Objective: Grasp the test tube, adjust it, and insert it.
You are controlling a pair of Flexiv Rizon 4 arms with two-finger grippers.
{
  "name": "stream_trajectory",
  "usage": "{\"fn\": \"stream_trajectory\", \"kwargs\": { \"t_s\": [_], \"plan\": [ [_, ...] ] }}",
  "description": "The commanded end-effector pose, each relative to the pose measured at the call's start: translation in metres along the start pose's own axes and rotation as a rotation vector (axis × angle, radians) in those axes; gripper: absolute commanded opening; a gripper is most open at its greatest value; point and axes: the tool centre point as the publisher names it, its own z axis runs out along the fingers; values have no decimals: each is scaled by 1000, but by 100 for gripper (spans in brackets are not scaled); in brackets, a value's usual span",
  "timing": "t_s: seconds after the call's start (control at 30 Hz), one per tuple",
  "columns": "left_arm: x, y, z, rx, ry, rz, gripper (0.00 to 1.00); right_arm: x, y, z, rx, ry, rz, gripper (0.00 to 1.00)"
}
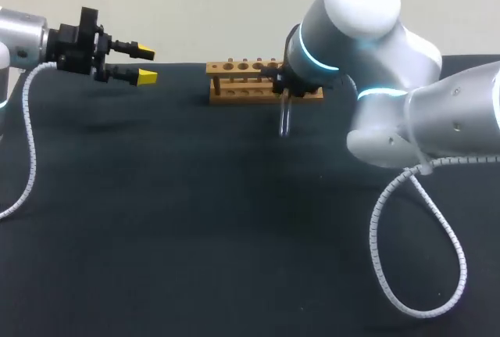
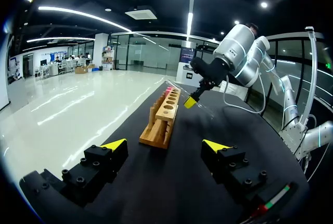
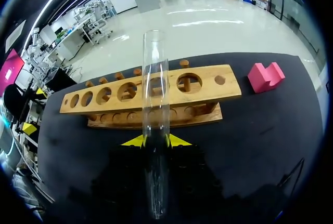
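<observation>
Your right gripper (image 3: 156, 141) pinches the tube (image 3: 156, 104), which hangs over the black table (image 1: 195, 220) just before the rack (image 1: 242, 80) at the far edge; your left gripper (image 1: 143, 66), spread open, hovers well apart by the left edge.

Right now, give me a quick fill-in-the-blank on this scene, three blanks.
1. The right gripper is shut on the ____.
2. The left gripper is ____ (open/shut).
3. The block near the end of the wooden rack is ____.
Missing: test tube; open; pink.
</observation>
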Motion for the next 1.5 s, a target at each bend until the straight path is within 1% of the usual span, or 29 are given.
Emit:
{"fn": "stream_trajectory", "kwargs": {
  "t_s": [0.03, 0.3, 0.53, 0.73, 0.87, 1.03, 1.2, 1.5],
  "plan": [
    [1, 0, 0, 0, -2, 3, 100, -3, 0, 3, -3, 38, -1, 0],
    [1, 0, 0, 0, -2, 3, 100, 0, 0, 6, -19, 79, -5, 0],
    [1, 0, 0, 0, -2, 3, 100, 2, 0, 6, -18, 78, -1, 0],
    [1, 0, 0, 0, -2, 3, 100, 7, 1, 1, -11, 59, 19, 0],
    [1, 0, 0, 0, -2, 3, 100, 9, 4, -4, -11, 24, 42, 0],
    [1, 0, 0, 0, -2, 3, 100, 14, 8, -12, -8, 2, 60, 0],
    [1, 0, 0, 0, -2, 3, 100, 13, 9, -20, 15, -52, 71, 0],
    [1, 0, 0, 0, -2, 3, 100, 7, 6, -37, 58, -199, 81, 0]
  ]
}}
